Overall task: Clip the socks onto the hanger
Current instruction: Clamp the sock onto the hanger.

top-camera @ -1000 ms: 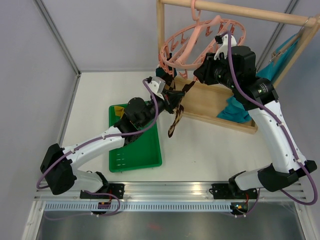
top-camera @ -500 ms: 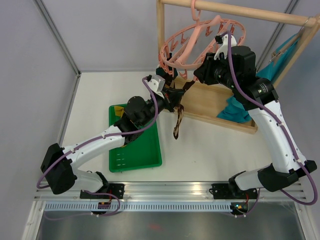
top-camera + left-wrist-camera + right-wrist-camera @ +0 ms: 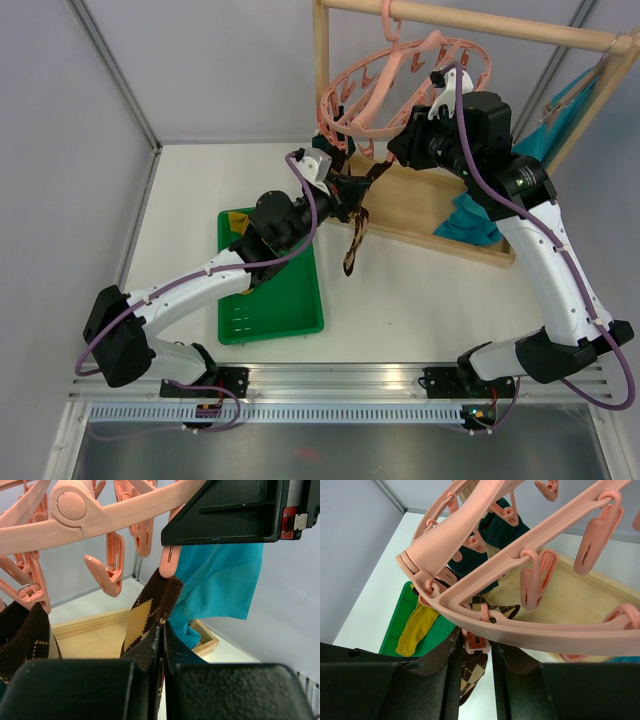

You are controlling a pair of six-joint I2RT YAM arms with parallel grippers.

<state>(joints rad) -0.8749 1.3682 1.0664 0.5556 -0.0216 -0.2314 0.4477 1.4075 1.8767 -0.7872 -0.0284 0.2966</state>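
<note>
The brown argyle sock [image 3: 145, 610] hangs just under the pink hanger [image 3: 100, 515], and its top edge touches the mouth of one clip [image 3: 169, 562]. The left gripper [image 3: 162, 647] is clamped together on the sock below that clip. The right gripper [image 3: 472, 652] is squeezed on the clip itself. I judge the risk to be a shallow bite (the fabric seems hardly inside): if the left gripper lets go early, the sock may drop beneath the hanger.

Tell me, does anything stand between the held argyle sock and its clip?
Nothing visible does. The argyle sock, pinched in the left gripper, touches the pink clip that the right gripper holds.
</note>
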